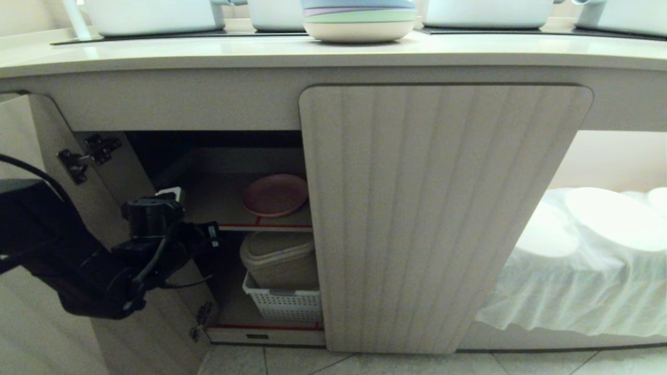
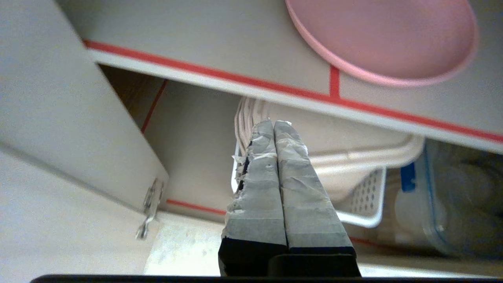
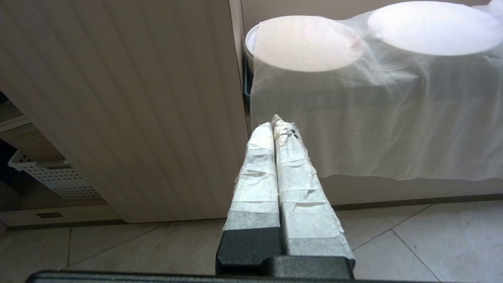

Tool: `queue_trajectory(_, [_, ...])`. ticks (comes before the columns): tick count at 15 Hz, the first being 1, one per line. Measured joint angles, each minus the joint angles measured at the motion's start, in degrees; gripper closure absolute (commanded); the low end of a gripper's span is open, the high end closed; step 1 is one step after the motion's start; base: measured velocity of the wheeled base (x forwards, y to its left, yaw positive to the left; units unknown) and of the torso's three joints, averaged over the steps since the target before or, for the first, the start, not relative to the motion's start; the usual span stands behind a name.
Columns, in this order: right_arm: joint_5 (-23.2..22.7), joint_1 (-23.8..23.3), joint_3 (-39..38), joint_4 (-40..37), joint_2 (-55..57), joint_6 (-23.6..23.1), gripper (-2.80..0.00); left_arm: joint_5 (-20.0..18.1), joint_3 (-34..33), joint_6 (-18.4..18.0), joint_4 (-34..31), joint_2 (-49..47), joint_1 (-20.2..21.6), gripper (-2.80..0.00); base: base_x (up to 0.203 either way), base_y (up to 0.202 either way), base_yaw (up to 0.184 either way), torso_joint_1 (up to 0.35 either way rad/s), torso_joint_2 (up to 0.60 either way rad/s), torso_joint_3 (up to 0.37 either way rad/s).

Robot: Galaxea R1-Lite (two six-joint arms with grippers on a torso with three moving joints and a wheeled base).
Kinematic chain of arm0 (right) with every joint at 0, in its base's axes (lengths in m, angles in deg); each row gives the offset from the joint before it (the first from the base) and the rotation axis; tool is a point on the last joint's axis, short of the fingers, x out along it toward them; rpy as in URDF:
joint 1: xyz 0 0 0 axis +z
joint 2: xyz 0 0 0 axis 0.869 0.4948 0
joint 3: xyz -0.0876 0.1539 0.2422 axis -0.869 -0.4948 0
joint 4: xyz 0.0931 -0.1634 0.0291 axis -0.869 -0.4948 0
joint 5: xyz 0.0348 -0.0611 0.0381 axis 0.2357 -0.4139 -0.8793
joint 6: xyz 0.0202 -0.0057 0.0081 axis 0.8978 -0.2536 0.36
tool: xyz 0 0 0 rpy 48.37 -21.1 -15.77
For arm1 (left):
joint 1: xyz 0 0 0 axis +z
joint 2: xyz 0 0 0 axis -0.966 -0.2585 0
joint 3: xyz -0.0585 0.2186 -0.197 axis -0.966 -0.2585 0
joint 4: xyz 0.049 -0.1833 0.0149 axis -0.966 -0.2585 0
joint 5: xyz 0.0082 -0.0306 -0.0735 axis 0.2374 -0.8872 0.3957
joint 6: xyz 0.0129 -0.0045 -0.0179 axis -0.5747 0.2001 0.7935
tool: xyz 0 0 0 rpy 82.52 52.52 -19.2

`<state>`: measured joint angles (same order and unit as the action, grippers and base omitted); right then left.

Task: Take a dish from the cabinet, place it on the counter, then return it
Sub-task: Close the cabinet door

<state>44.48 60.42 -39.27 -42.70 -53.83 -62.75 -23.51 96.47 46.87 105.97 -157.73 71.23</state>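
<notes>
Left gripper (image 2: 274, 125), fingers pressed together and empty, is hanging at the cabinet (image 1: 443, 208) opening, the pink dish (image 2: 383, 37) sitting above and beyond it on the red-edged shelf (image 2: 275, 88), nearer this arm.

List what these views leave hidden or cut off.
- Dish: right edge behind the shut door in the head view; top cut off in the left wrist view.
- Stack of plates: top cropped, head view.
- Basket: right part behind that door.
- Right gripper: outside the head view.
</notes>
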Motion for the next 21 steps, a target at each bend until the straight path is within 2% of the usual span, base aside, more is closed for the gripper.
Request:
queue_trajectory(7, [0.0, 0.0, 0.0, 0.0, 0.0, 0.0, 0.00, -0.2, -10.5, 0.0, 0.0, 8.2, 0.0, 0.00, 0.000, 0.000, 0.000, 0.000, 0.00, 0.000])
queue_trajectory(21, [0.0, 0.0, 0.0, 0.0, 0.0, 0.0, 0.00, -0.6, -22.0, -0.8, 0.0, 21.2, -0.2, 0.00, 0.000, 0.000, 0.000, 0.000, 0.00, 0.000])
